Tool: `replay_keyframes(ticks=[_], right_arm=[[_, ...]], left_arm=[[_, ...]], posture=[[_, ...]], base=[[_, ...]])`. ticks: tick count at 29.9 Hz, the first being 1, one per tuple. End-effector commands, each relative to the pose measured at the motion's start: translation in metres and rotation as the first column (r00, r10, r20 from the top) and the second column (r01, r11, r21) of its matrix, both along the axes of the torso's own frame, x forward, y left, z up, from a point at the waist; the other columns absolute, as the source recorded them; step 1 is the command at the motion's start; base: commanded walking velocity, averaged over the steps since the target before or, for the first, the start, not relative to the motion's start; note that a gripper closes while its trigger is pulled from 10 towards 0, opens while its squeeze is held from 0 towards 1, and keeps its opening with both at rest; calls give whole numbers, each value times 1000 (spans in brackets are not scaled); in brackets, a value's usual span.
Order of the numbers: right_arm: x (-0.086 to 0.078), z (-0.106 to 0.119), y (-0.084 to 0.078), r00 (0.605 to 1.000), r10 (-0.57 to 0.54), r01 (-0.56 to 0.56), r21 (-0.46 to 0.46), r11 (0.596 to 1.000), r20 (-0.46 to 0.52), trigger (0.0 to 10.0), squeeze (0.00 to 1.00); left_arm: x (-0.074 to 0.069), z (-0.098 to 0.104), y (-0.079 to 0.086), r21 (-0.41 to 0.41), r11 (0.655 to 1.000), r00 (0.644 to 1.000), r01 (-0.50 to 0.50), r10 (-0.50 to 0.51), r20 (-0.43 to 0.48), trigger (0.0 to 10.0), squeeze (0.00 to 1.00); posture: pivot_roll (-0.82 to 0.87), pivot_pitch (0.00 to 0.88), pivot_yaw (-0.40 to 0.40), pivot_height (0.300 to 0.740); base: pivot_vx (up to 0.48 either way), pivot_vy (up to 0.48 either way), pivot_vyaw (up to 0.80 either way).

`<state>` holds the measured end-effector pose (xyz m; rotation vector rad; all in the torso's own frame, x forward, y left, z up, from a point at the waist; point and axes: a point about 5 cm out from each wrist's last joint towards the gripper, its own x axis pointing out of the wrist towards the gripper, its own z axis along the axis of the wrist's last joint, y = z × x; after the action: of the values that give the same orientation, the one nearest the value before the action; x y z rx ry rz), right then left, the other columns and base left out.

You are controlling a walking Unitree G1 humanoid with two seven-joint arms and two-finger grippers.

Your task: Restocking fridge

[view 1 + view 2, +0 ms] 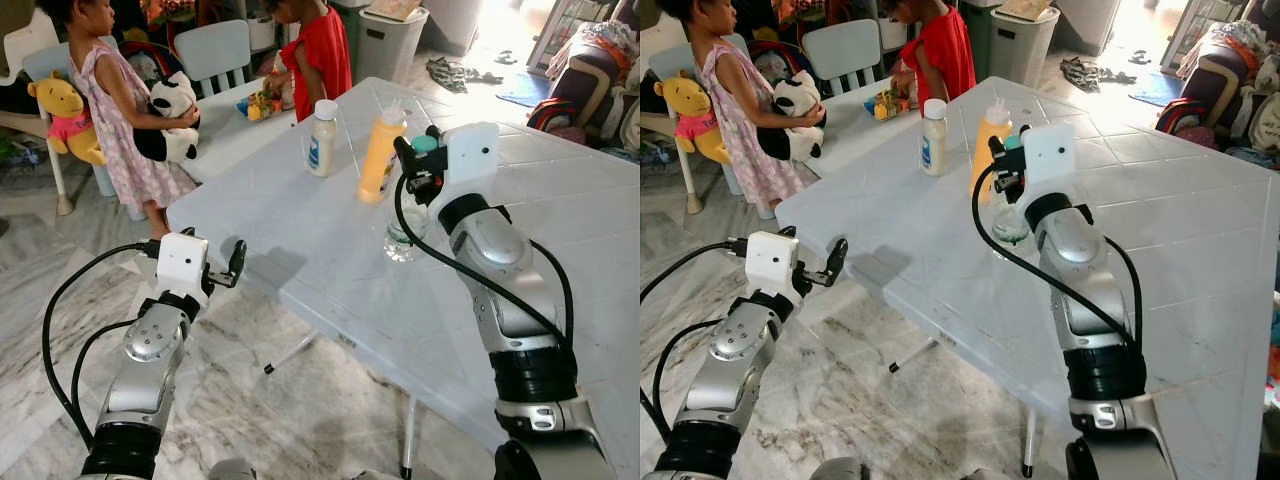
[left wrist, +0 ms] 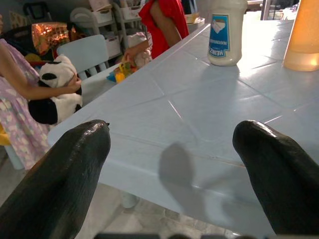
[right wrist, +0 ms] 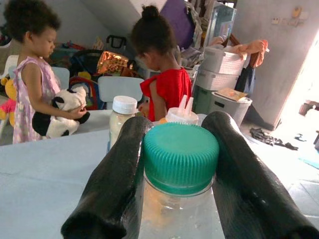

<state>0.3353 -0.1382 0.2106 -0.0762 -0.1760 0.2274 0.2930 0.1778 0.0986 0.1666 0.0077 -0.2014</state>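
A clear bottle (image 1: 404, 236) with a teal cap (image 3: 180, 157) stands on the pale blue table (image 1: 300, 235). My right gripper (image 1: 421, 150) is shut on the bottle at its cap, one black finger (image 3: 112, 184) pressed to each side. Just behind it stand an orange squeeze bottle (image 1: 381, 155) and a white mayonnaise bottle (image 1: 322, 138), both upright. My left gripper (image 1: 236, 262) is open and holds nothing. It hovers slightly above and just off the table's near left edge, pointing at the mayonnaise bottle (image 2: 227, 32).
Two children stand beyond the table's far left corner beside a small white table with toys (image 1: 255, 105); one hugs a panda plush (image 1: 170, 125). A grey laundry bin (image 1: 390, 40) stands behind. Marble floor (image 1: 320, 410) lies under the table's thin legs.
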Motion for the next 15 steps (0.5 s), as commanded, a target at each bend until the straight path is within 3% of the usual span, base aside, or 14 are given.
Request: replay_keyframes(ticks=[1, 11, 15], right_arm=[[-1, -5, -3, 999, -8, 9, 45, 999, -36, 0, 0], [-1, 18, 1, 997, 47, -54, 126, 991, 61, 0, 0], [-7, 32, 16, 976, 174, -197, 205, 959, 128, 0, 0]], left_arm=[[-1, -3, 0, 7, 1000, 1000, -5, 5, -9, 10000, 0], [0, -3, 1, 13, 1000, 1000, -9, 9, -10, 10000, 0], [0, -3, 0, 15, 1000, 1000, -9, 9, -10, 10000, 0]], posture=[[52, 0, -27, 740], [50, 0, -29, 740], [51, 0, -30, 740]], base=[[0, 0, 0], [-26, 0, 0], [0, 0, 0]])
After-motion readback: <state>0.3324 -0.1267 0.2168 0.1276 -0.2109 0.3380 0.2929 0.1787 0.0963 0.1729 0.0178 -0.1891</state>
